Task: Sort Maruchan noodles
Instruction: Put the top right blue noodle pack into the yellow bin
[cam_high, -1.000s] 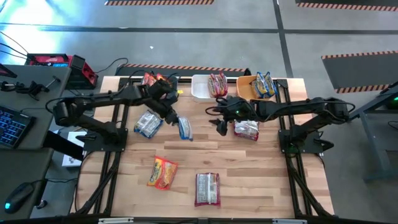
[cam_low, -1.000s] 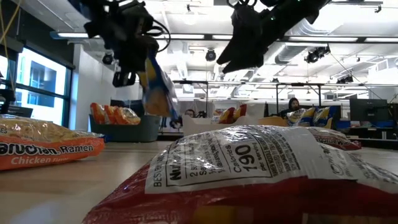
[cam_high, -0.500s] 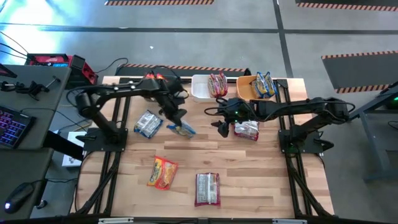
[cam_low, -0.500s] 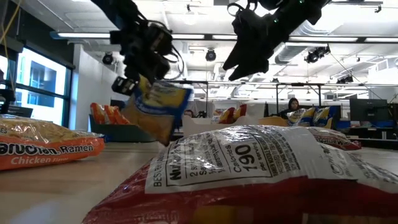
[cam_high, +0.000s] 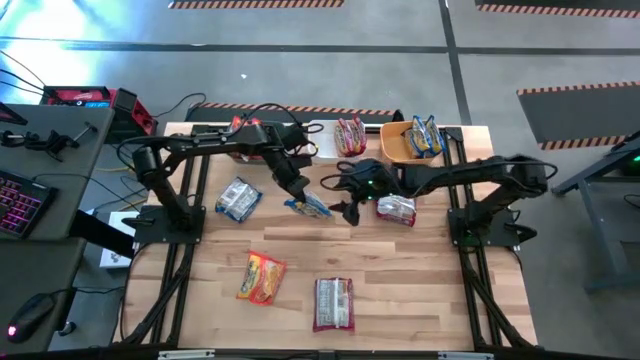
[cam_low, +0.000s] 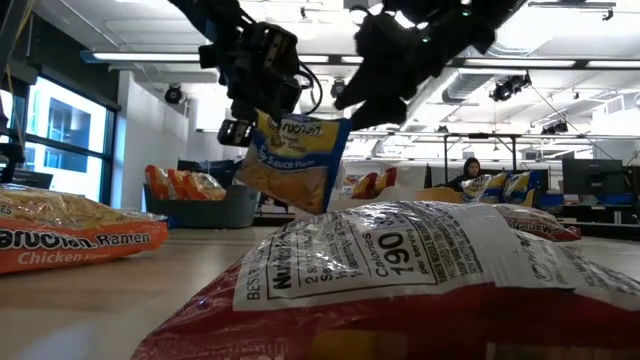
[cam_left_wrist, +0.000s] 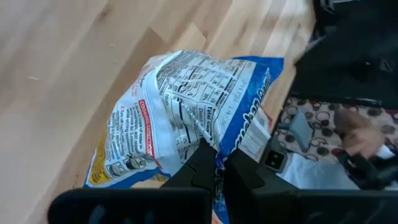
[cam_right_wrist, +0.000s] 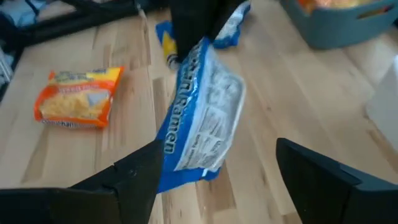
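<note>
Gripping yellow-blue noodle packet (cam_high: 306, 207) above table, left hand (cam_high: 297, 196) clenched; right hand (cam_high: 346, 210) spread wide beside it.

My wooden plank table (cam_high: 400, 290) stands on a grey concrete floor (cam_high: 300, 25) marked with striped hazard tape (cam_high: 580, 90). A dark desk (cam_high: 40, 150) with a lit keyboard (cam_high: 25, 200) sits beside it. Beyond are tall windows (cam_low: 55, 135), a white ceiling with strip lights (cam_low: 330, 58), and what may be monitors (cam_low: 590, 178) far back.

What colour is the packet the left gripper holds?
Yellow and blue packet, best in the low view.
</note>
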